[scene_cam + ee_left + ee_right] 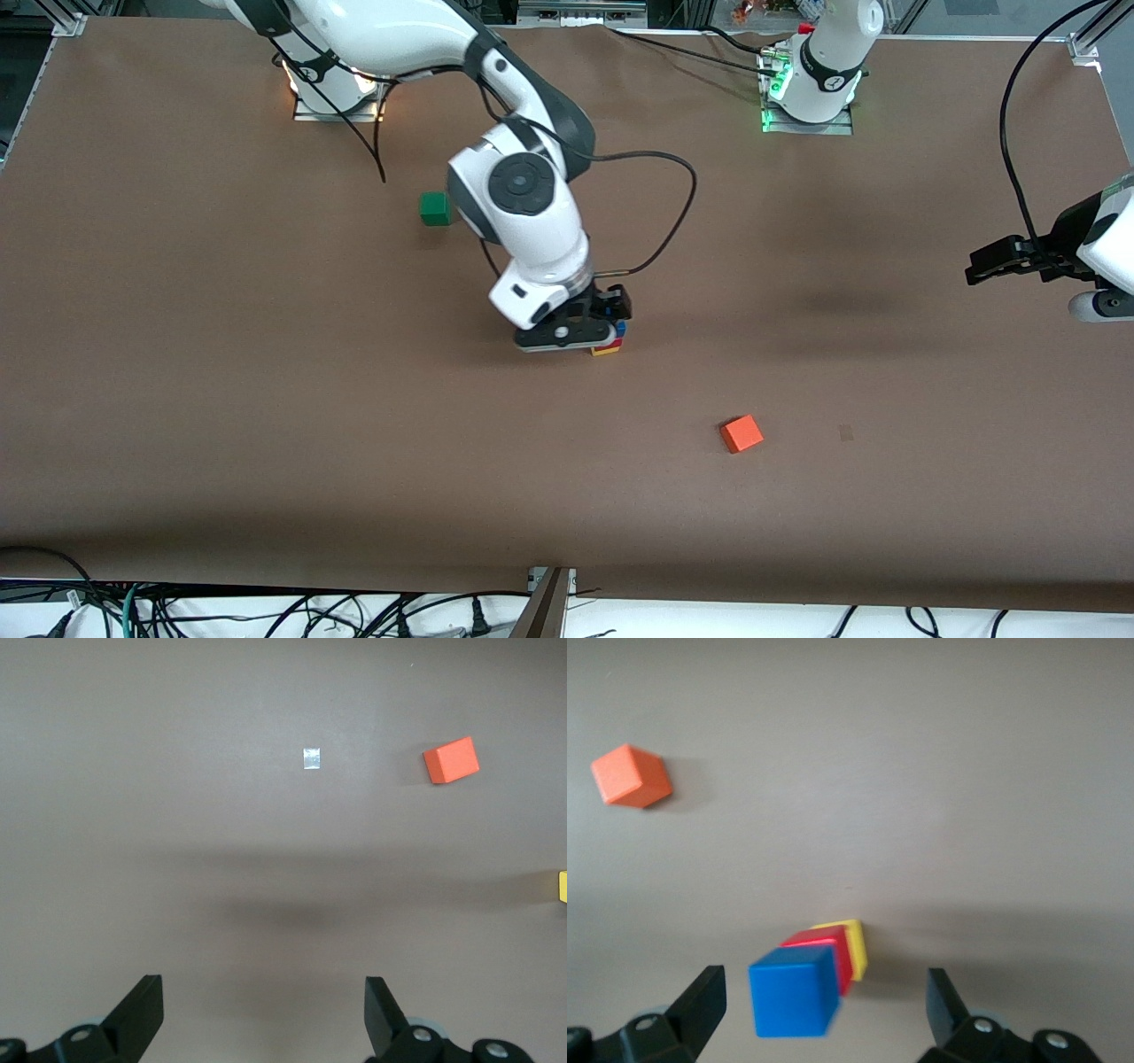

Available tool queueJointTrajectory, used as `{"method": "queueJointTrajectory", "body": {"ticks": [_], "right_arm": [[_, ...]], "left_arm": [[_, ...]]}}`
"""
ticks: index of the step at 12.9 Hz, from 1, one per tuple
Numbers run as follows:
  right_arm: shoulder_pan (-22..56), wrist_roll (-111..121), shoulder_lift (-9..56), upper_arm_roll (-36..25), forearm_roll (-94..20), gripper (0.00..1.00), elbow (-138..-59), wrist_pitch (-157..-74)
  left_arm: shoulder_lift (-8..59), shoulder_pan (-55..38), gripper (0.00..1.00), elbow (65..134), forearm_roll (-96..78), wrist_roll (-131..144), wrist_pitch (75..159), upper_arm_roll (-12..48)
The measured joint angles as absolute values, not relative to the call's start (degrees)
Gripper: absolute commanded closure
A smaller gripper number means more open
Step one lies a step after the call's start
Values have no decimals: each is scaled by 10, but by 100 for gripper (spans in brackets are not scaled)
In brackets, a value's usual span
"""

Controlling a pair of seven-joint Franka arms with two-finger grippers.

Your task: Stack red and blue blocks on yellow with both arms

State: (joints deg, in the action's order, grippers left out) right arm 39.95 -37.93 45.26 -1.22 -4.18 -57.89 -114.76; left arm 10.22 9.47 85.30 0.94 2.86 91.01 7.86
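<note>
Looking basically done to us: blue point(794, 1001) sits on red point(826, 953) on yellow point(852, 943) below the right gripper's point(822, 1010) spread fingers, nothing clamped, so we'd just back off, while the left gripper point(263, 1014) waits open over bare table.

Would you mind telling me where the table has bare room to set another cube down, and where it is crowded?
Bare table runs from the orange cube toward the left arm's end, under the open left gripper. More lies between the green cube and the right arm's end. It is crowded only mid-table, where the open right gripper is above the blue cube on the red cube on the yellow cube.
</note>
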Motion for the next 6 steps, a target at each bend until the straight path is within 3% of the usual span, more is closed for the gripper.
{"method": "queueJointTrajectory", "body": {"ticks": [3,6], "right_arm": [[337,-351,387,-13,-43,0,-586,-1029],[289,-312,278,-17,-55,0,-678,-999]], "left_arm": [[102,95,0,852,9,29,910,79],[103,95,0,852,9,29,911,79]]}}
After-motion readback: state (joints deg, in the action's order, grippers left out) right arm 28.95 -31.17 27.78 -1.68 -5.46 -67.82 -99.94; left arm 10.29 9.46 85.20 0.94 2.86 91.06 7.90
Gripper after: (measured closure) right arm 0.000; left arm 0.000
